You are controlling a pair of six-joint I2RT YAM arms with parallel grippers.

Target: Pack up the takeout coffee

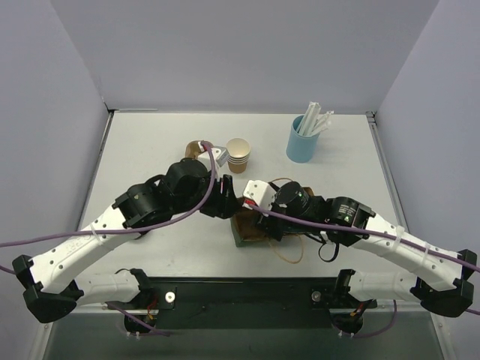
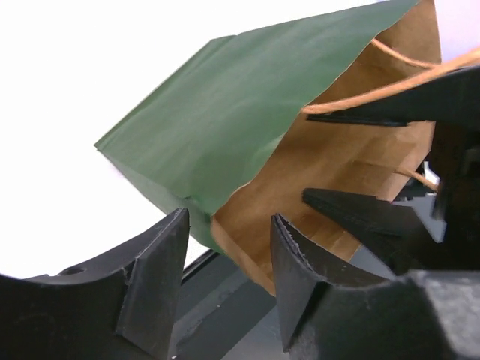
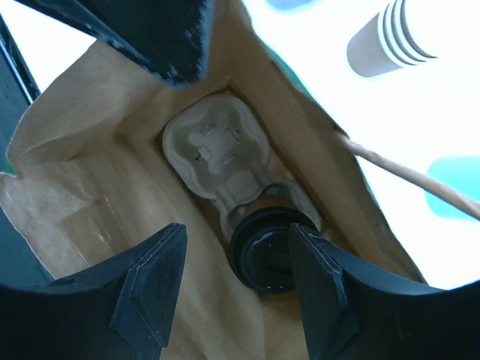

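Observation:
The takeout coffee (image 3: 270, 259), a brown cup with a black lid, sits in one slot of a pulp cup carrier (image 3: 217, 150) at the bottom of a paper bag (image 3: 90, 195). The bag is green outside and brown inside (image 2: 217, 105) and stands between the arms (image 1: 244, 234). My right gripper (image 3: 236, 229) is open inside the bag's mouth, well above the lid, holding nothing. My left gripper (image 2: 229, 217) is open at the bag's rim, whose near edge lies between its fingertips. One left finger (image 3: 157, 30) shows at the far rim.
A stack of lidless tan cups (image 1: 238, 155) stands behind the bag. A blue holder with white straws (image 1: 302, 142) stands at the back right. A brown item (image 1: 196, 148) lies behind the left arm. The bag's string handles are at its front and back.

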